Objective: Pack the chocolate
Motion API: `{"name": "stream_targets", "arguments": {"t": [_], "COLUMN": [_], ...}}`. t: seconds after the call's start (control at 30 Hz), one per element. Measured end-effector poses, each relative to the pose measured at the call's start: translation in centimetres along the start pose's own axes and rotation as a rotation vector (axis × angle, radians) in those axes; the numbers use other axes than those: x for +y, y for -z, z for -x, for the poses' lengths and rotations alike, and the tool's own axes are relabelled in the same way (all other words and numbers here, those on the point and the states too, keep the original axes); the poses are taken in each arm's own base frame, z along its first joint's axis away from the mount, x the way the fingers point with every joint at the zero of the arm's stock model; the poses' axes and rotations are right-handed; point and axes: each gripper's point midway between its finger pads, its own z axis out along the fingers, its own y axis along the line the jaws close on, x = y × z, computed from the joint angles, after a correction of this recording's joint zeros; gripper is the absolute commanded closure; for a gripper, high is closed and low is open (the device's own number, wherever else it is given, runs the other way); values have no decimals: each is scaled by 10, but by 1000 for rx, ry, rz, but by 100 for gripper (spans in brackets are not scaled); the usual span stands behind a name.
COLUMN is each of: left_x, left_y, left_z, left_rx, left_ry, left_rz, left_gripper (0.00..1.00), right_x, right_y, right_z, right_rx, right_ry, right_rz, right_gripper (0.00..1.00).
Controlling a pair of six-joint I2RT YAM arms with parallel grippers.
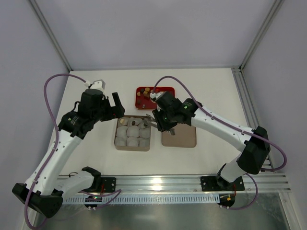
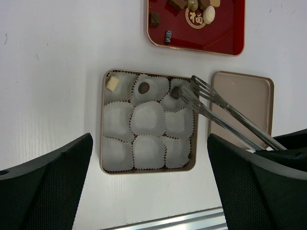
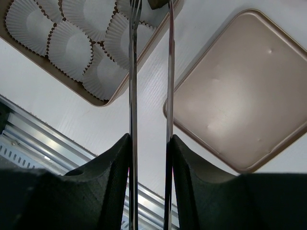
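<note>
The tan tin point(image 2: 102, 124) holds several white paper cups. In its top row lie a cream chocolate point(image 2: 112, 84), a dark one point(image 2: 144, 87) and another dark piece point(image 2: 176, 92). That last piece sits between the tips of metal tongs point(image 2: 216, 108). My right gripper point(image 3: 150, 143) is shut on the tongs' two arms point(image 3: 133, 72), which stand slightly apart. More chocolate pieces point(image 2: 155, 18) lie on the red tray point(image 2: 220, 33). High above the tin, my left gripper point(image 2: 149, 139) hangs wide open with nothing in it.
The tin's tan lid point(image 2: 244, 105) lies flat just right of the tin, under the right arm point(image 1: 211, 120). The red tray point(image 1: 153, 97) is behind both. A metal rail point(image 1: 158, 182) runs along the near table edge.
</note>
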Motion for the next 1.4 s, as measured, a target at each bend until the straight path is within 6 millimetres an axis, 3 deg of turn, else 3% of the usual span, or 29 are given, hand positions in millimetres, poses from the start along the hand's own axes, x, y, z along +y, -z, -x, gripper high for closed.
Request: {"name": "stream_targets", "arguments": {"t": [0.13,0.3,0.43,0.53,0.67,0.83,0.97,1.4], "left_x": [0,0,0,1,1,1,1,3], "left_y": [0,0,0,0,1,2,2,-1], "left_z": [0,0,0,0,0,0,0,-1], "left_rx": [0,0,0,2,2,1,2,9], "left_ry": [0,0,-2,-2,-3,-4,-6,-8], "left_rz": [0,1,2,3,3,4,7,16], "left_gripper": [0,0,0,0,0,0,0,0], "right_x": [-2,-10,-36,-62,-90,-95,-95,-93], "right_y": [10,38,49,38,4,-39,-63,-76], "right_z": [11,58,91,103,107,115,117,123], "right_rx": [-24,-143,-215,-210,-146,-78,-48,-45], "right_ry": [8,-12,-63,-101,-134,-106,-84,-40], "right_rz": [-15,-14,-47,-90,-133,-136,-128,-121], "right_gripper": [59,57,57,57,57,57,57,57]}}
